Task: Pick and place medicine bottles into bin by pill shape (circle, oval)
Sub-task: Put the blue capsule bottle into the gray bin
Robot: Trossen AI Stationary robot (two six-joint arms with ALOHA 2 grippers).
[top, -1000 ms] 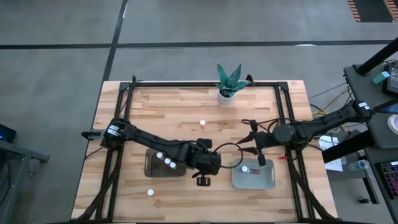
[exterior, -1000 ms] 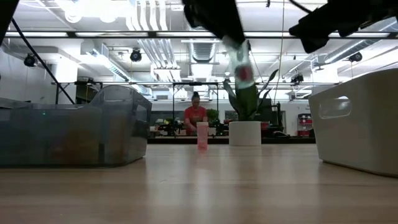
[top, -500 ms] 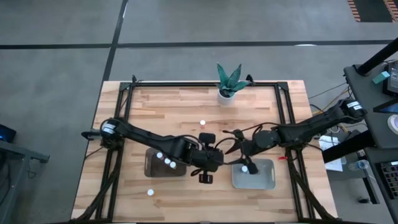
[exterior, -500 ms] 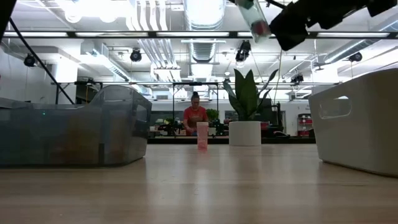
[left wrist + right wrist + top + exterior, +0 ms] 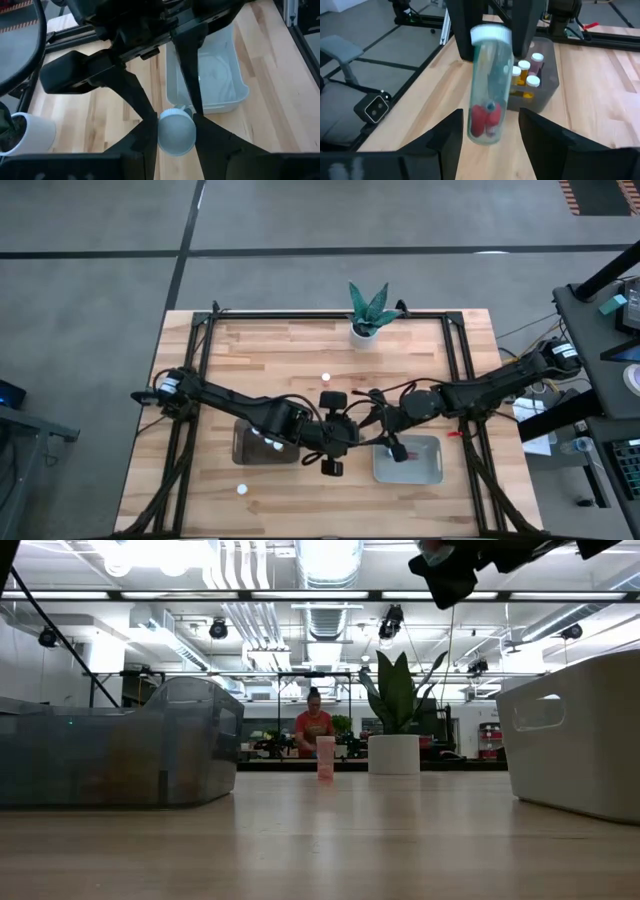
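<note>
Where the two arms meet above the middle of the bench point(image 5: 280, 350), a medicine bottle point(image 5: 489, 85) hangs in the air between the two bins, clear of the wood; it is a clear tube with a white cap and red pills at its lower end. The left claw point(image 5: 176, 142) is closed on the cap end, its fingers point(image 5: 142, 145) pressing the cap from both sides. The right claw point(image 5: 490, 130) straddles the other end of the same bottle with its fingers point(image 5: 451, 135) spread a little wider than the tube, so a thin gap shows on each side and it grips nothing.

The dark see-through bin point(image 5: 245, 450) sits toward the bench's left edge, under the left arm; several white-capped bottles point(image 5: 525, 75) stand inside it. The pale bin point(image 5: 420, 470) lies toward the right edge, just beside the right claw.

One loose bottle point(image 5: 325, 378) stands upright near the middle of the bench, toward the edge that carries the white plant pot point(image 5: 364, 330); another point(image 5: 241, 489) stands near the opposite edge, beside the dark bin.

Beyond the bench, a person in a red top point(image 5: 314, 725) shows far back in the room.
</note>
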